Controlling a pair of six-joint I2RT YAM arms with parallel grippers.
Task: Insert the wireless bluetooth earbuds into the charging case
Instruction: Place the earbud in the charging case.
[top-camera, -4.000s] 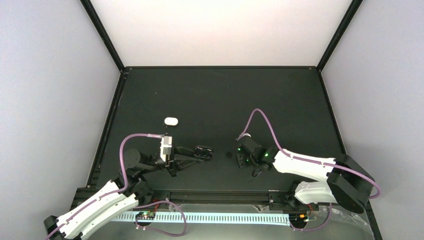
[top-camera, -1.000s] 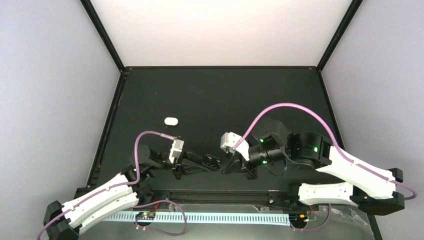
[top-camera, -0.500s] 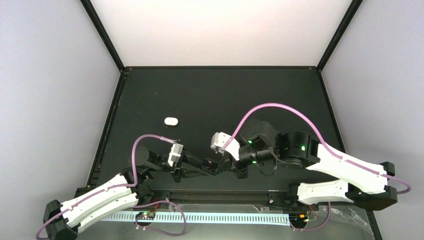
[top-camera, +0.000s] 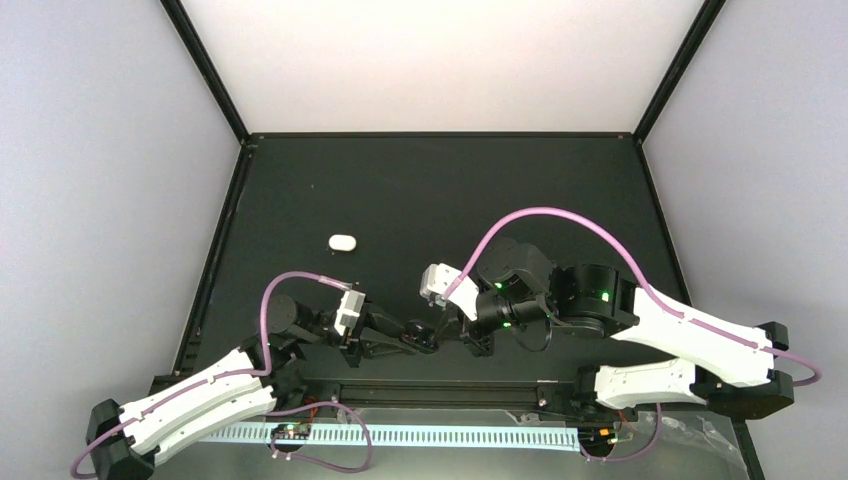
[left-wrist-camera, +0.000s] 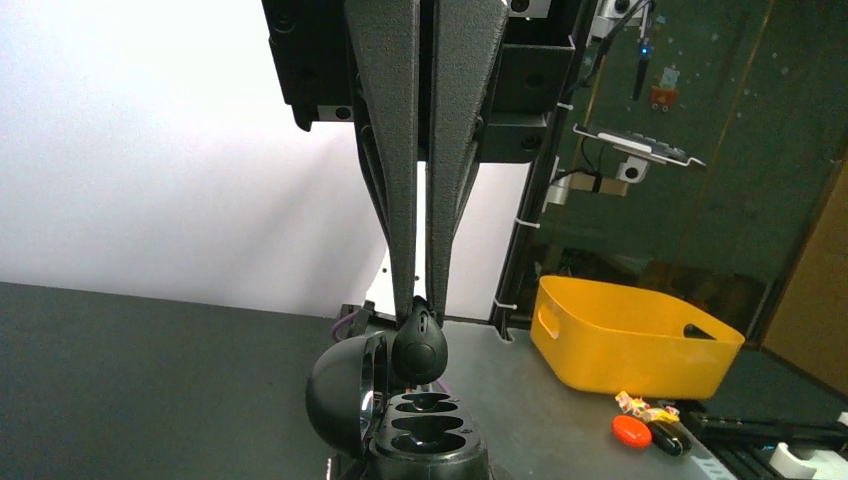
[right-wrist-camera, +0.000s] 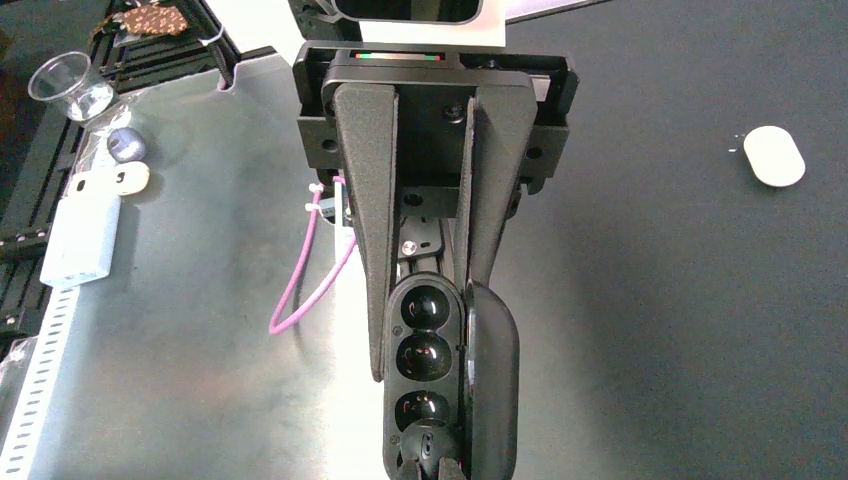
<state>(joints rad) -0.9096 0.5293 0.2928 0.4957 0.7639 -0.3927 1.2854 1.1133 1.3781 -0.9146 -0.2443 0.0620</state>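
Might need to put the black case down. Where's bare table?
Back right of the table, beyond the right arm's cable, is bare. Crowded front centre: left hand holding the black case meets right hand pinching an earbud.

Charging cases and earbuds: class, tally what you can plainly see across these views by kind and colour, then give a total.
Black charging case: 1
White charging case: 1
Black earbud: 1
Total: 3
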